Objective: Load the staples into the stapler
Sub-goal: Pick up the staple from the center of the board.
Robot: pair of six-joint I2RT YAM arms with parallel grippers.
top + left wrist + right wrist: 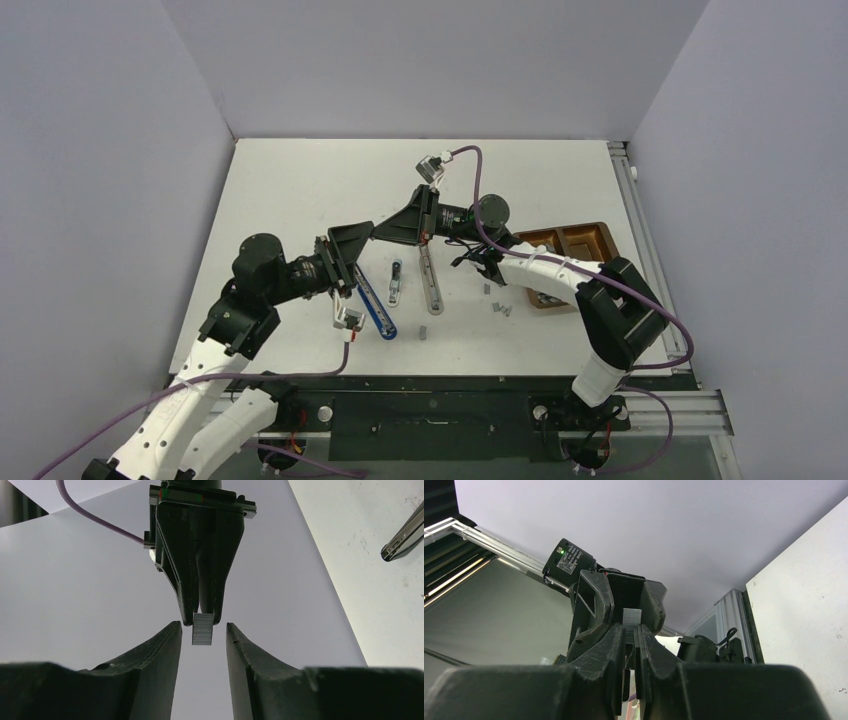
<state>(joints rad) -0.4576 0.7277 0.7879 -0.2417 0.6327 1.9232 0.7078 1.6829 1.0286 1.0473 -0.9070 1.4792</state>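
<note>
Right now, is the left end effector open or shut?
Open: left end effector fingers stand apart either side of the staple strip, pinched by the right end effector.

Spread left fingers (155, 655), staple strip (203, 628) between, slim gaps either side, right fingers (182, 580) blocking ahead.

Ribbed silvery metal staple strip (203, 629), matt black plastic jaws, scuffed matt white table (380, 610), grey metal stapler (430, 282)

light: bright, even | shadows: soft | wrist views: near foreground blurred
</note>
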